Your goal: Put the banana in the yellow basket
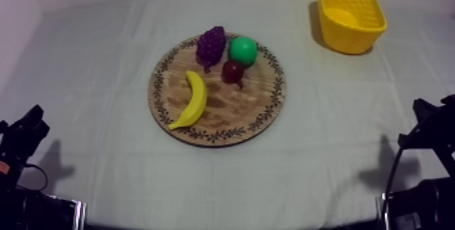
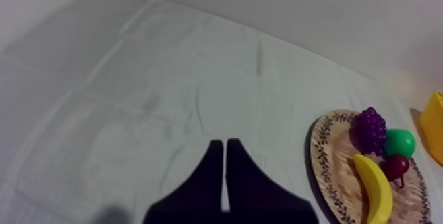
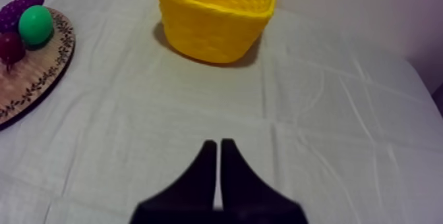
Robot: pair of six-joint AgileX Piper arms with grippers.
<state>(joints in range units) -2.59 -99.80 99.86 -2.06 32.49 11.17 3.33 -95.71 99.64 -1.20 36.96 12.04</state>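
Note:
The yellow banana (image 1: 191,100) lies on the left half of the round wooden board (image 1: 238,111), mid-table, curving toward the front. The yellow basket (image 1: 365,35) stands empty at the far right. My left gripper (image 2: 221,145) is shut on nothing, low at the table's left, with the banana (image 2: 374,188) off to its side. My right gripper (image 3: 217,143) is likewise shut on nothing over bare cloth, facing the basket (image 3: 211,39). Both arms rest at the near corners: left gripper (image 1: 28,130), right gripper (image 1: 430,119).
On the board's far half sit purple grapes (image 1: 211,45), a round green fruit (image 1: 243,50) and a small red fruit (image 1: 233,72), close beside the banana's top end. Open cloth lies between the board and the basket.

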